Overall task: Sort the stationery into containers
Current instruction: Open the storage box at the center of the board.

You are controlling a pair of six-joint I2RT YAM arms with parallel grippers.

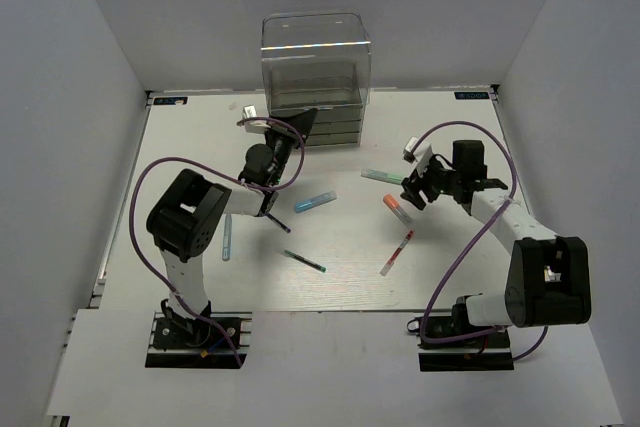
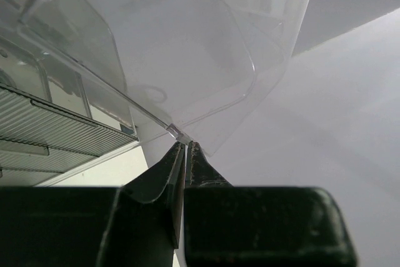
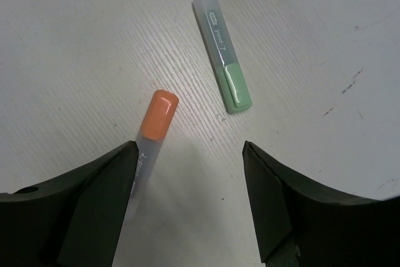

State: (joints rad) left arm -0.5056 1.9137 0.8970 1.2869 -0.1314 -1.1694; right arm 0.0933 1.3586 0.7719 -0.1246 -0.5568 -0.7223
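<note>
The clear cabinet (image 1: 315, 62) with stacked drawers stands at the back. My left gripper (image 1: 298, 132) is at its front, its jaws shut. In the left wrist view the gripper's tips (image 2: 186, 144) touch the corner of a clear drawer (image 2: 187, 54); I cannot tell whether they pinch it. My right gripper (image 1: 415, 192) is open and empty, low over the table. In the right wrist view it (image 3: 189, 146) has an orange marker (image 3: 153, 129) beside its left finger and a mint green marker (image 3: 224, 54) ahead. Both also show from above, orange (image 1: 397, 209) and green (image 1: 382, 176).
A light blue marker (image 1: 314, 202), a dark teal pen (image 1: 304, 261), a red pen (image 1: 397, 252) and a pale blue pen (image 1: 227, 237) lie on the table (image 1: 340, 287). White walls close in the sides and back.
</note>
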